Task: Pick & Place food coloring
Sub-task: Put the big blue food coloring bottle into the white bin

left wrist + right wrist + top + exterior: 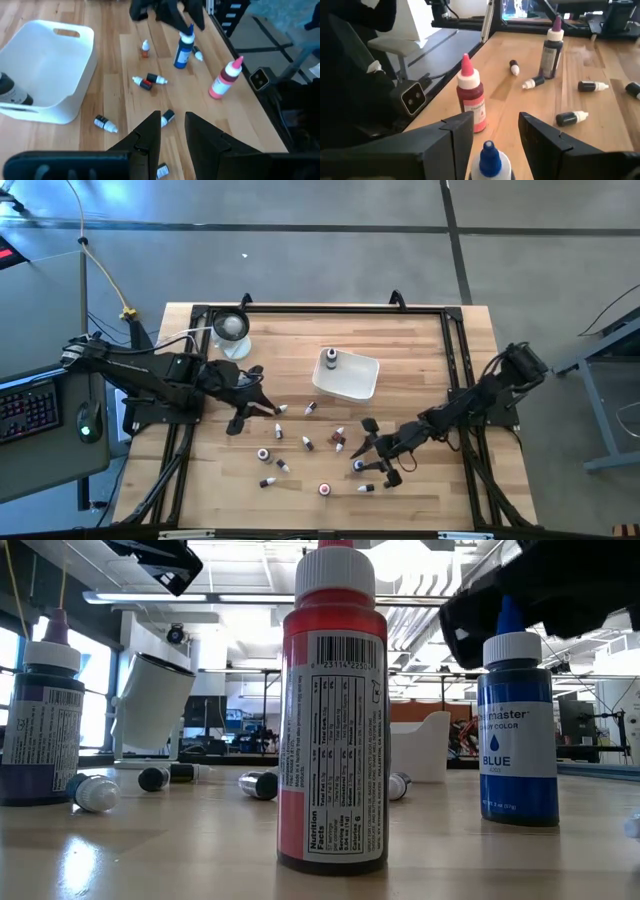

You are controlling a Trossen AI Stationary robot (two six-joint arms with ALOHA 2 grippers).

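At desk's five o'clock, right gripper (495,132) hovers jaws part open over blue bottle (490,162); center, descend straight. Left gripper (172,130), nine o'clock, jaws parted, empty.

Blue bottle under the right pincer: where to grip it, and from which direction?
Judging by its pose, grip the blue bottle across its round body just below the cap shoulder, coming straight down. It stands upright with the pointed cap up, and the right pincer hangs open directly over it, fingers either side. The red bottle stands close, so avoid a sideways approach.
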